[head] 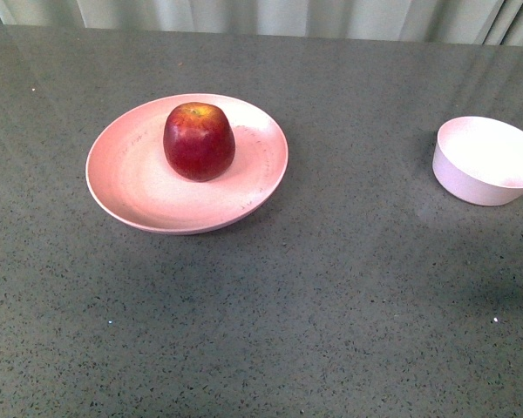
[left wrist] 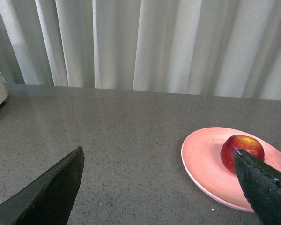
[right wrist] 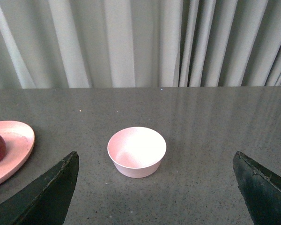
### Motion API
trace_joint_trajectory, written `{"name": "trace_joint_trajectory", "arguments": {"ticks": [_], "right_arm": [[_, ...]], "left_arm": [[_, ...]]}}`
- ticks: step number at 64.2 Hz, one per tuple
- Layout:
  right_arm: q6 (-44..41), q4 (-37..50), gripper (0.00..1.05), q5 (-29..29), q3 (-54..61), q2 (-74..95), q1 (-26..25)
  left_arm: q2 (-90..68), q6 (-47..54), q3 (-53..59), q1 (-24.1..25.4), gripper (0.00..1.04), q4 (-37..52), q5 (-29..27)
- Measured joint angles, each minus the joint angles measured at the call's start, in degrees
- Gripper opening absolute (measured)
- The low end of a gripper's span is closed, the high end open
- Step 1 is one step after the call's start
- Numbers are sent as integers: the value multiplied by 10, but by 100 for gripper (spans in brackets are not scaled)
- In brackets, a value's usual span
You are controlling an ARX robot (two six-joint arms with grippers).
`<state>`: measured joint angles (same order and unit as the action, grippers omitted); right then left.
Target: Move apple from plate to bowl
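A dark grey, stone-like table, flecked with tiny black and white specks, fills nearly the whole front view and runs back to a straight far edge. Behind that edge a pale grey-white curtain hangs in long upright folds and closes off the back of the scene in every view. The light is soft and even, giving the far part of the table a dull sheen with faint streaked reflections of the folds.

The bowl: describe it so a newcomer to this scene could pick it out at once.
On the grey speckled table, look right of the wide pink plate holding the apple. The bowl is the small, pale, steep-sided, empty one.
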<state>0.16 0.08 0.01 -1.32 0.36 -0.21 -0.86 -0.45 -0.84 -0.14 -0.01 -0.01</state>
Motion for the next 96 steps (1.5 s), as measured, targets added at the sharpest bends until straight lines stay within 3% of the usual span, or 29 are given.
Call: {"name": "trace_joint_trajectory", "arguments": {"ticks": [58, 62, 65, 83, 96], "right_arm": [[7, -13, 96, -11, -4, 7, -2], [35, -111, 96, -42, -46, 84, -8], [37, -111, 96, -44, -59, 147, -13], [-16, 160, 96, -136, -186, 575, -108], [-29, 232, 96, -125, -339, 880, -114]], "left_arm": [[0, 0, 0, 0, 96, 0, 0], [0, 0, 0, 0, 96, 0, 0], [0, 0, 0, 0, 96, 0, 0], [0, 0, 0, 0, 96, 0, 0], [0, 0, 0, 0, 96, 0, 0]]}}
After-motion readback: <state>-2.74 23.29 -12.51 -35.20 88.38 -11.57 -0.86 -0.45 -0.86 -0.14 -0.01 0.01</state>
